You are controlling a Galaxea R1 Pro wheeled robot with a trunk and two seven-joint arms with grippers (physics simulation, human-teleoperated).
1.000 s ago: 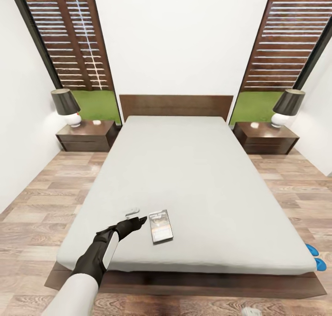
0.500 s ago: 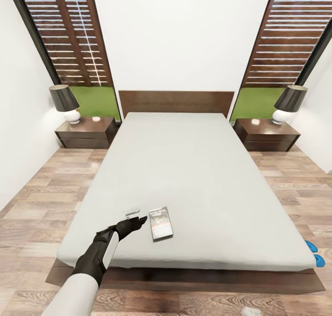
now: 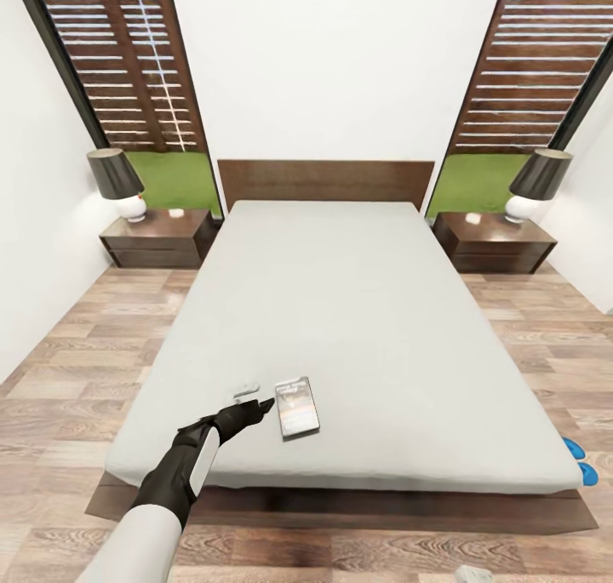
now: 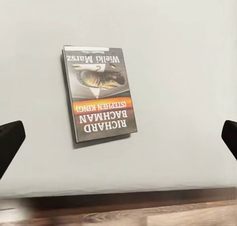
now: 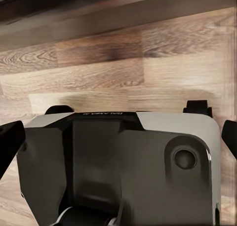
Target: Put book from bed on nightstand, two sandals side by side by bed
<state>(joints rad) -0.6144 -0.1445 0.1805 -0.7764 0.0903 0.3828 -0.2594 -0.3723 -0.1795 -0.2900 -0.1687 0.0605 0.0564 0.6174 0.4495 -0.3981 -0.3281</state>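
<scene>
Book point(image 3: 297, 406): lies flat near the foot edge of the bed point(image 3: 358, 311), just beside the left gripper point(image 3: 253, 410) (fingers spread wide, holding nothing). Risk: 1 thin paperback may slide on the mattress instead of lifting

A white wall point(image 3: 340, 64) is flanked by two tall black-framed windows point(image 3: 128, 64) — slatted wooden fencing and grass are seen through them. Wood-plank flooring point(image 3: 68, 370) is laid throughout — a black-shaded lamp point(image 3: 115, 179) is set in each far corner.
</scene>
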